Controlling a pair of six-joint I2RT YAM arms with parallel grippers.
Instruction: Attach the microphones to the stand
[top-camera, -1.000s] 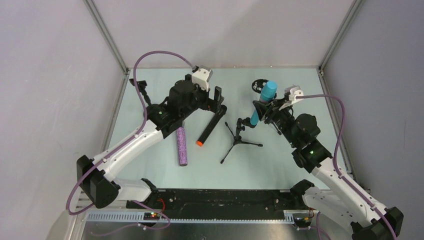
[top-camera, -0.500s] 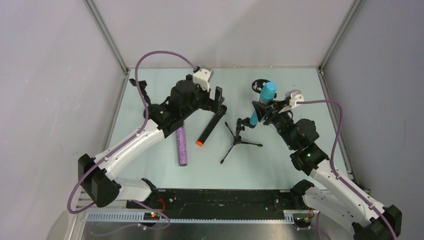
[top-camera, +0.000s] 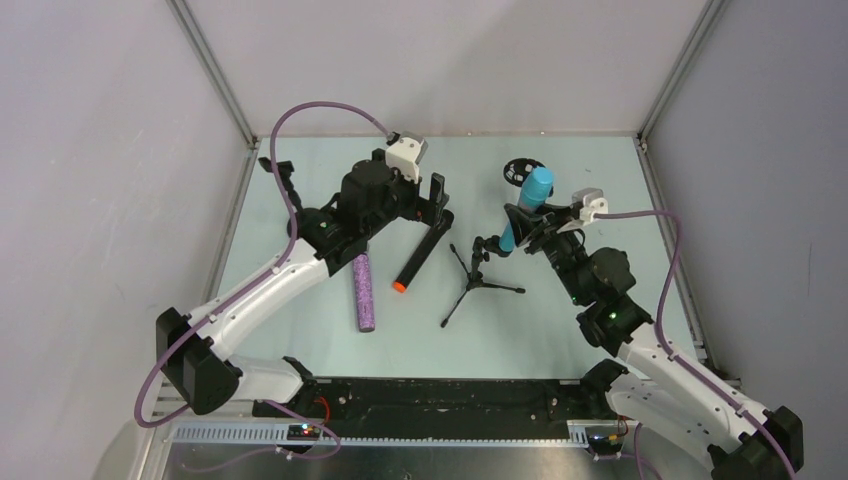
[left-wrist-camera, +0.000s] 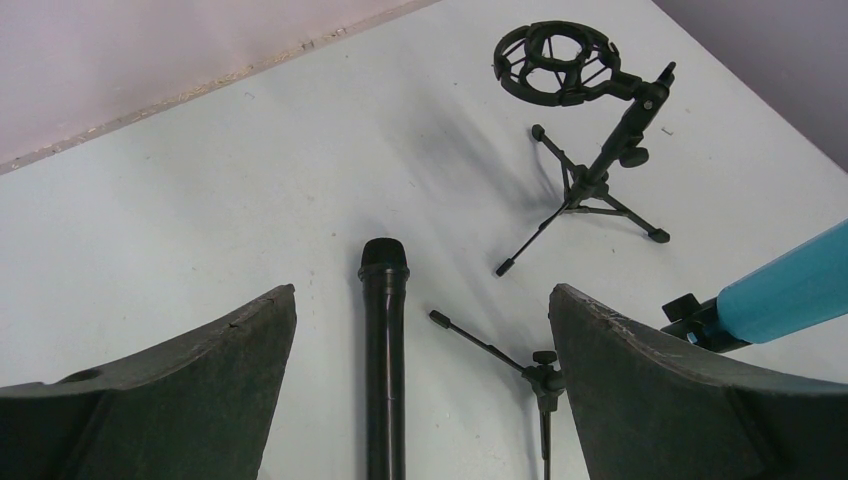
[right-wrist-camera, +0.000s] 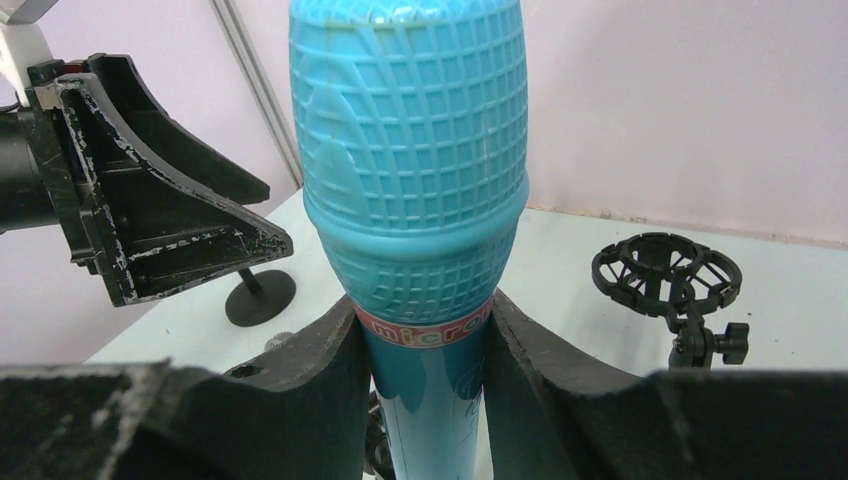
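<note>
Right gripper grasps the blue mic, leaning toward 1 o'clock, tail by the stand clip; pressing it home likely comes next. Left gripper, released, hangs over the black mic at the stand's 10 o'clock.

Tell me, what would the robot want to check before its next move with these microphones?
1. Right gripper shut on the turquoise-blue ribbed microphone: ok.
2. Its lower end seated in the small black tripod stand's clip: cannot tell.
3. Left gripper open above the black stick microphone: ok.
4. Purple glitter microphone mounted: not ok, lying on the table.
5. Black stand with ring cradle upright, empty: ok.
</note>
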